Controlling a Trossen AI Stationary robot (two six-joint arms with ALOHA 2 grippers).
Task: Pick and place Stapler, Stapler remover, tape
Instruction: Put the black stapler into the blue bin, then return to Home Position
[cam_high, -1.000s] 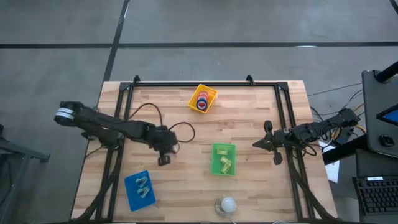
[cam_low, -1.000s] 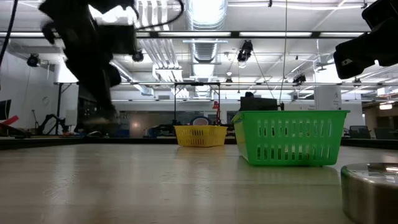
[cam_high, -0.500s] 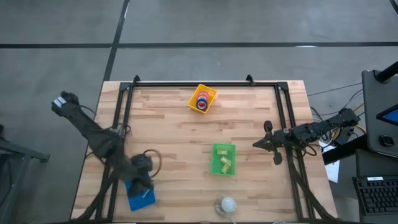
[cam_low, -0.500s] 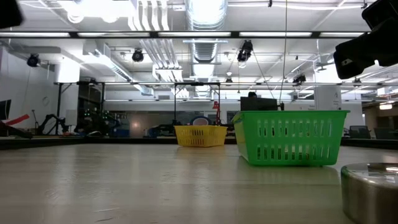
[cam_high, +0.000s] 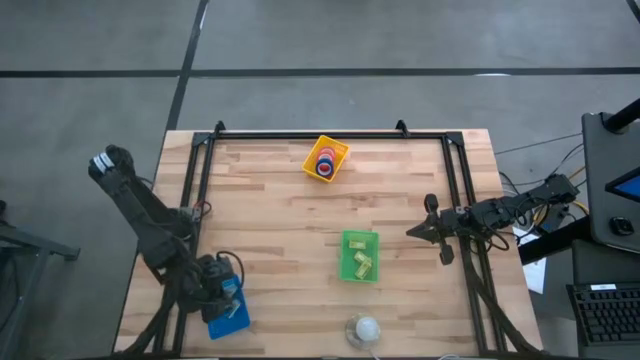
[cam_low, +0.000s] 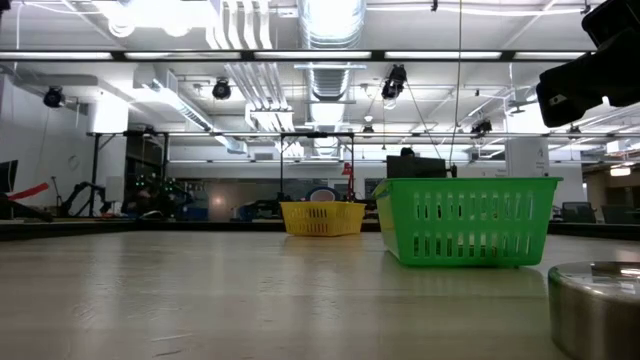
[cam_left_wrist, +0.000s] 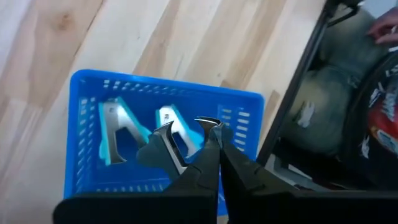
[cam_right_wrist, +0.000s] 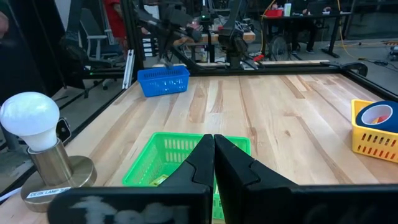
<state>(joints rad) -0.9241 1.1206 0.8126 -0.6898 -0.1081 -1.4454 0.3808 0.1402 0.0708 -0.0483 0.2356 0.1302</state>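
Observation:
My left gripper (cam_high: 222, 300) is over the blue bin (cam_high: 233, 318) at the table's near left corner, shut on a dark stapler remover (cam_left_wrist: 163, 144) with chrome claws. Two teal stapler removers (cam_left_wrist: 118, 127) lie inside the blue bin (cam_left_wrist: 93, 87). Red and blue tape rolls (cam_high: 326, 160) sit in the yellow bin (cam_high: 338, 150) near the far edge. Yellow-green staplers (cam_high: 362, 262) lie in the green bin (cam_high: 347, 270). My right gripper (cam_high: 413, 232) waits shut at the table's right side, touching nothing. My left gripper (cam_left_wrist: 214, 149) pinches the dark stapler remover by a thin part between the two fingers, coming from above. Its chrome claws (cam_left_wrist: 208, 123) stick out past the fingertips over the blue bin's inside. It hangs clear of the bin floor.
A lamp with a white bulb (cam_high: 365, 328) on a metal base (cam_low: 595, 305) stands at the near edge, close to the green bin (cam_low: 465, 220). A black frame rail (cam_high: 330, 135) runs round the table. Bare wood lies between the bins.
My left arm has swung from the table's middle toward the near left corner and now stands over the blue bin, carrying the dark remover with it. It has left the low view. The right arm kept still.

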